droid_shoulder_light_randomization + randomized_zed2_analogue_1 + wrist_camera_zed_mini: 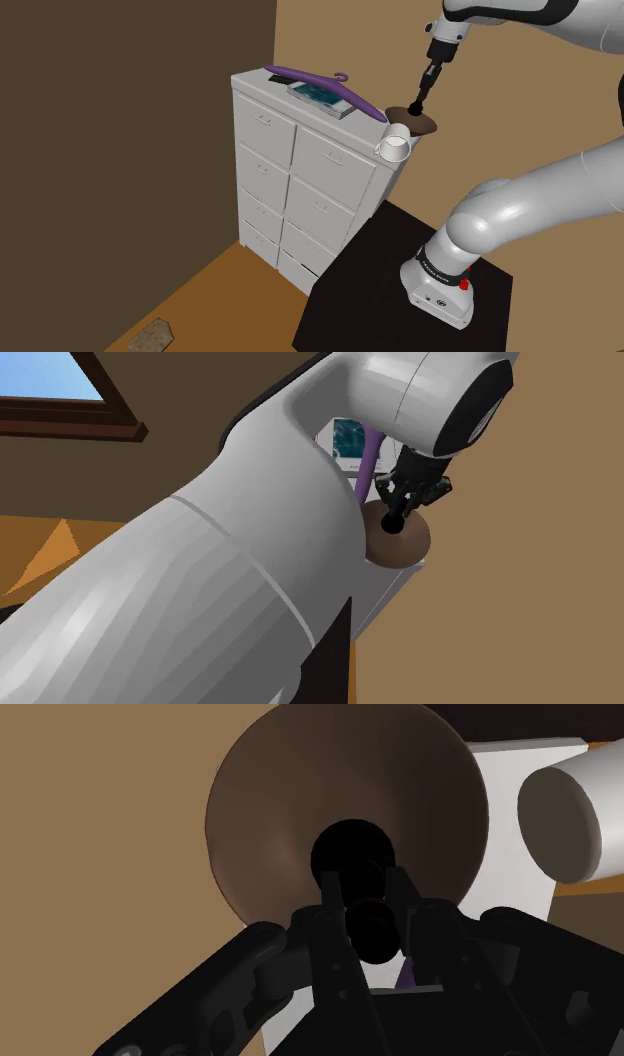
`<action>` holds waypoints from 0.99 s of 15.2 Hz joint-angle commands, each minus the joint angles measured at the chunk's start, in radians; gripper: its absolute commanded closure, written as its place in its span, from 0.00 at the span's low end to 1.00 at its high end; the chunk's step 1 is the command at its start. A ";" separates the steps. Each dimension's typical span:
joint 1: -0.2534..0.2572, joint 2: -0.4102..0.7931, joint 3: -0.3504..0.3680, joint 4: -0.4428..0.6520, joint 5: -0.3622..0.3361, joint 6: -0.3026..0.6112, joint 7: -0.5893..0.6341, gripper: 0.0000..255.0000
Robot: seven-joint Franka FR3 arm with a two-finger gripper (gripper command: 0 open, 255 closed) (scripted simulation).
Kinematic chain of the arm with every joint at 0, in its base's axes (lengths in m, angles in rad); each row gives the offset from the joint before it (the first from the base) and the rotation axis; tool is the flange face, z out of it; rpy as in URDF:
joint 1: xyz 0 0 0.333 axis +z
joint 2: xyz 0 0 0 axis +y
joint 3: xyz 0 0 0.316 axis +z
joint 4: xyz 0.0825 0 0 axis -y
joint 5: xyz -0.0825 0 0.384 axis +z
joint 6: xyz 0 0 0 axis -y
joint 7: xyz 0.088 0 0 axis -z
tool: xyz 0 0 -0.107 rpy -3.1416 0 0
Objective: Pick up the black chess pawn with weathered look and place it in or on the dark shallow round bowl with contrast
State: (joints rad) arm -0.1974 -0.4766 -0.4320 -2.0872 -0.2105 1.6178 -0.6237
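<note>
Pawn [352,854], black, is pinched btwn the gripper [366,894] fingers, right over the middle of the brown bowl [260,824]; can't tell if touching. Bowl's on the white dresser [300,160] corner, white mug [396,146] just beside.

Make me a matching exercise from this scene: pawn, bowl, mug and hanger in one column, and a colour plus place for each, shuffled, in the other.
Things:
1. pawn
2. bowl
3. mug
4. hanger

Descriptions:
A. purple, lying across the book on the dresser
B. black, clasped in the gripper
C. white, beside the bowl at the dresser's edge
D. brown, directly below the gripper

Pairs: 1-B, 2-D, 3-C, 4-A
</note>
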 commanded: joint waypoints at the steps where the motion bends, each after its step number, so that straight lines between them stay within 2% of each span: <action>1: -0.002 -0.003 -0.004 -0.030 -0.003 0.028 0.001 1.00; 3: -0.003 -0.005 -0.007 -0.057 -0.006 0.052 0.003 1.00; 10: -0.003 -0.005 -0.007 -0.057 -0.006 0.052 0.003 1.00; 11: -0.003 -0.005 -0.007 -0.057 -0.006 0.052 0.003 0.00; 15: -0.003 -0.005 -0.007 -0.057 -0.006 0.052 0.003 0.00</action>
State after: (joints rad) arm -0.2007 -0.4820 -0.4390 -2.1438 -0.2164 1.6700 -0.6207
